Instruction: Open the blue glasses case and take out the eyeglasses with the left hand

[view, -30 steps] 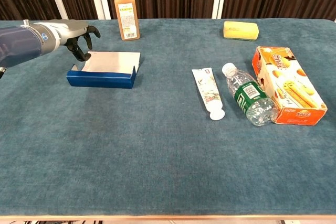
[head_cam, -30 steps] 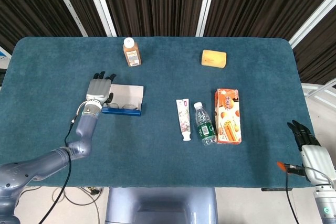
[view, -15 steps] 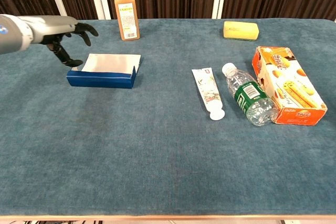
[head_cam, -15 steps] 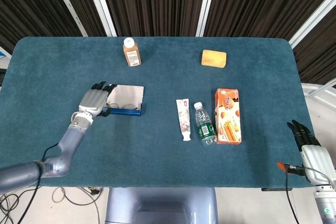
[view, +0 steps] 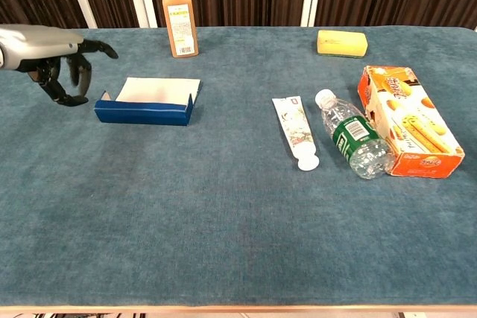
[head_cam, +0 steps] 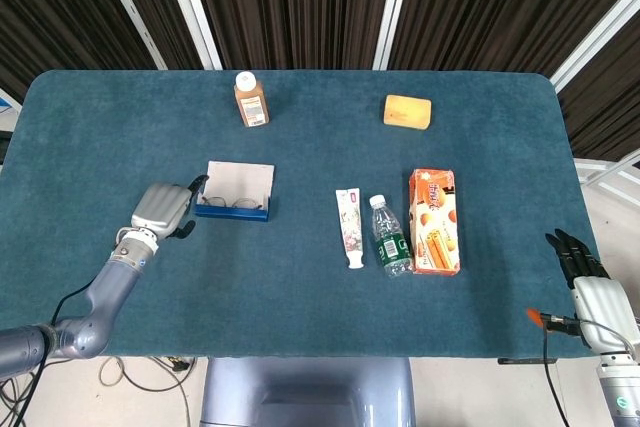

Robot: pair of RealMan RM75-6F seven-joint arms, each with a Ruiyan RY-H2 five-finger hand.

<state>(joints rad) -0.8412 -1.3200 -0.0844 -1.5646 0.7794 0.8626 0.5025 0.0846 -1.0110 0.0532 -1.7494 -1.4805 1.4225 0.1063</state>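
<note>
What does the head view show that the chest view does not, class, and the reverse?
Only the head view shows the eyeglasses lying in the open blue glasses case, and the right hand beyond the table's edge. The chest view shows the juice bottle's front label larger. Both show the left hand, empty, beside the case, and the biscuit box.

My left hand (head_cam: 163,210) sits just left of the open glasses case (head_cam: 235,190), eyeglasses (head_cam: 233,203) inside; juice bottle (head_cam: 250,99) behind it.

Teal-clothed table (head_cam: 300,277), dark slatted wall (head_cam: 290,7)
</note>
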